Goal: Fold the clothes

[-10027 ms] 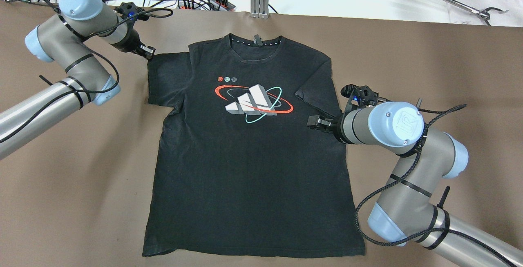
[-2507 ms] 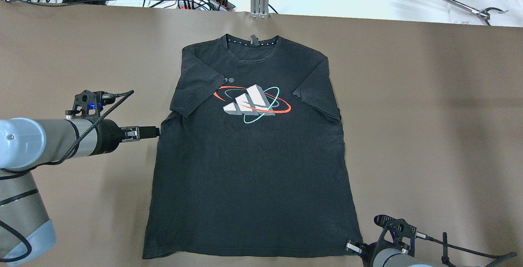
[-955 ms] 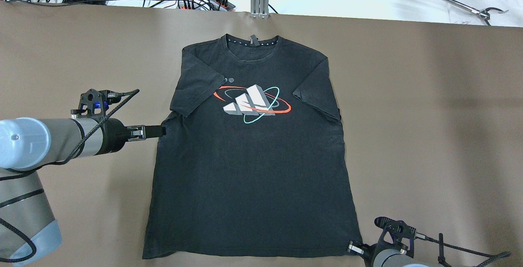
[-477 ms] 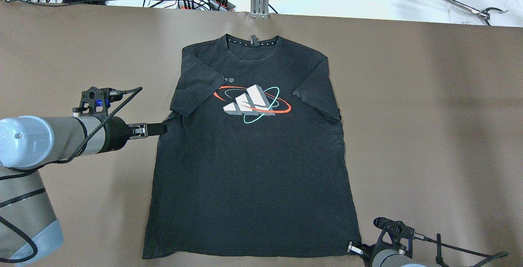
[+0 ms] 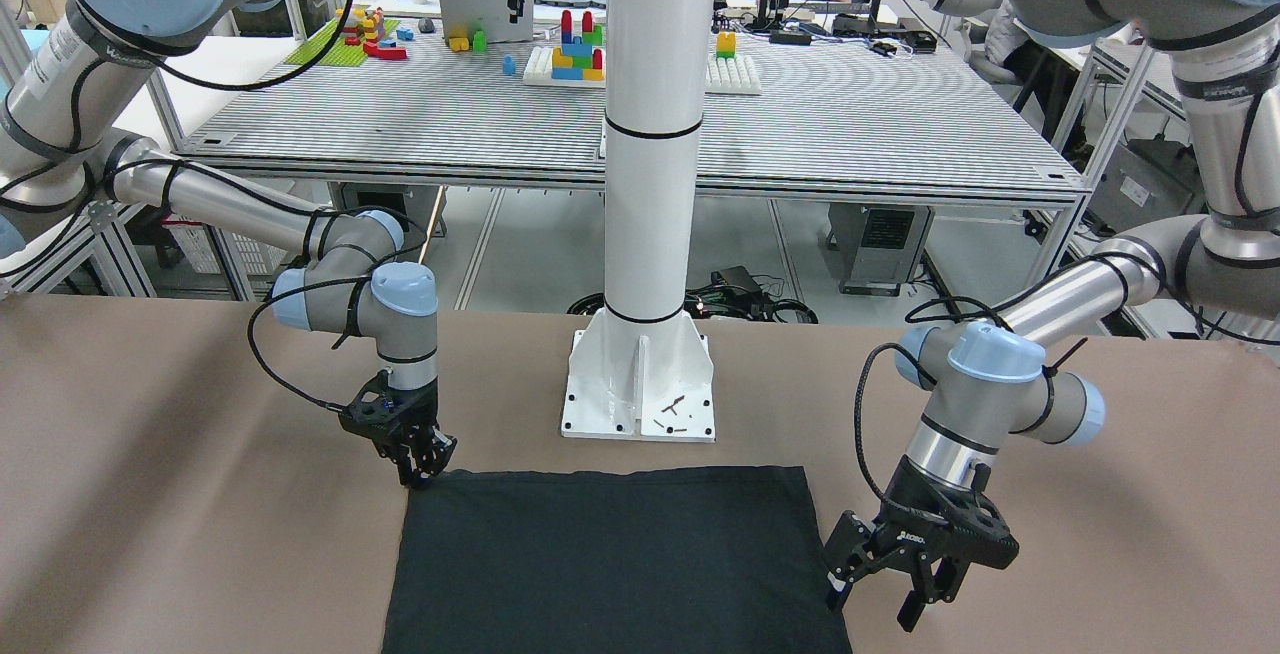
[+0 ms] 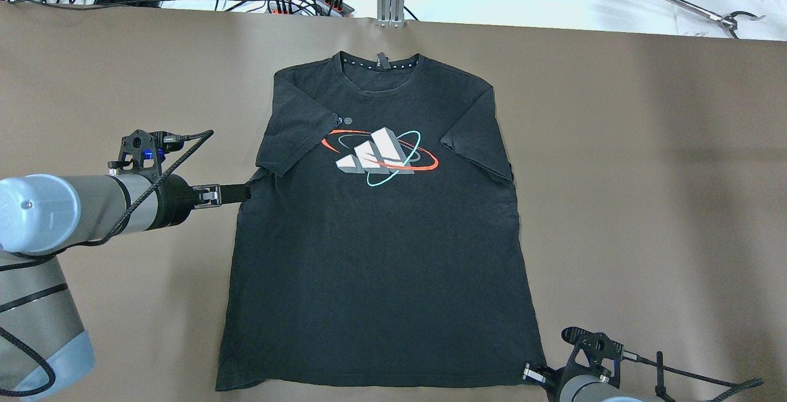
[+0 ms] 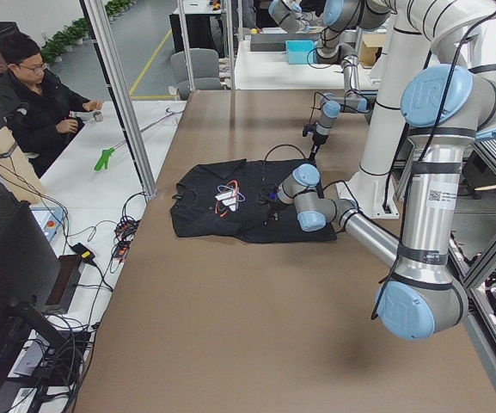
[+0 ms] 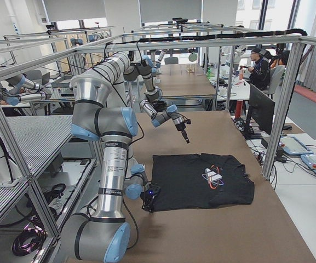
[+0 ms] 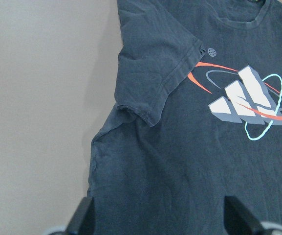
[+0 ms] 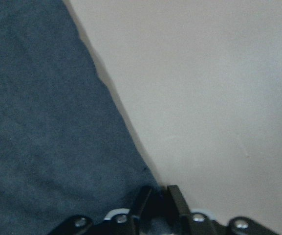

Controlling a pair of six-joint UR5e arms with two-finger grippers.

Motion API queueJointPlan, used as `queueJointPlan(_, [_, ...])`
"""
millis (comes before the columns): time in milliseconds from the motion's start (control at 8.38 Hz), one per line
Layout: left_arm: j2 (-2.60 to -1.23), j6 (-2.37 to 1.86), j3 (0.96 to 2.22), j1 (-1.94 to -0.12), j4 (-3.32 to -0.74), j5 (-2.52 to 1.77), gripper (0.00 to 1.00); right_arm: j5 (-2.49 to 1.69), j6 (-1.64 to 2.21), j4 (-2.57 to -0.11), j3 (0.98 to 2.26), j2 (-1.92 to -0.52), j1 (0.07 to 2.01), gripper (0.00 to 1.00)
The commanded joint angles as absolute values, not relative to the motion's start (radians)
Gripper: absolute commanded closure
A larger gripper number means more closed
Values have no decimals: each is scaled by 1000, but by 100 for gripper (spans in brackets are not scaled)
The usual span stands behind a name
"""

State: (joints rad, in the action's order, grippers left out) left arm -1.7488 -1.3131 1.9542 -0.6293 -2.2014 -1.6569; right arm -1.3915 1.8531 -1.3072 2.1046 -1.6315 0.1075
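1. We see the table, covered in brown, filling most of the overhead view.
2. The white pillar rises through the middle of the front-facing view. Its base plate sits on the table just above the shirt's hem in that frame, not touching it.
3. The shirt, black, lies flat and face up in the centre of the overhead view. Its collar points toward the top of the frame and its hem is near the bottom edge.
4. Its sleeves are both folded inward onto the chest.
5. The logo, white blocks ringed in red and teal, shows between them in the upper middle. The sleeve on the frame's left overlaps its edge.
6. The left gripper reaches in from the left of the overhead view and hovers over the shirt's side edge just below that sleeve. In its wrist view the fingers are spread wide and hold nothing.
7. The right gripper is at the lower left of the front-facing view, at the shirt's bottom corner. In its wrist view the fingers are drawn together on that corner of the hem.
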Motion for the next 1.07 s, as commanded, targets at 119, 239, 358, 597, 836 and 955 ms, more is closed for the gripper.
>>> queueJointPlan(119, [-1750,-1313,1954,-629,-2201,-1657,7,-1410,1855,-1307,2161,-1637,110,100])
queueJointPlan(239, [-1750,-1313,1954,-629,-2201,-1658,7,-1408,1867,-1308,2180,-1638,110,100])
queueJointPlan(358, [-1750,-1318,1956,-629,-2201,-1661,7,-1411,1868,-1324,2225,-1643,110,100])
queueJointPlan(597, [-1740,-1440,1971,-626,-2201,-1669,7,-1434,1868,-1330,2250,-1681,110,100])
queueJointPlan(836, [-1628,-1590,2087,-544,-2200,-1663,7,-1488,1870,-1331,2301,-1732,103,100])
queueJointPlan(955, [-1579,-1658,2133,-490,-2200,-1660,7,-1488,1881,-1331,2301,-1732,95,100])
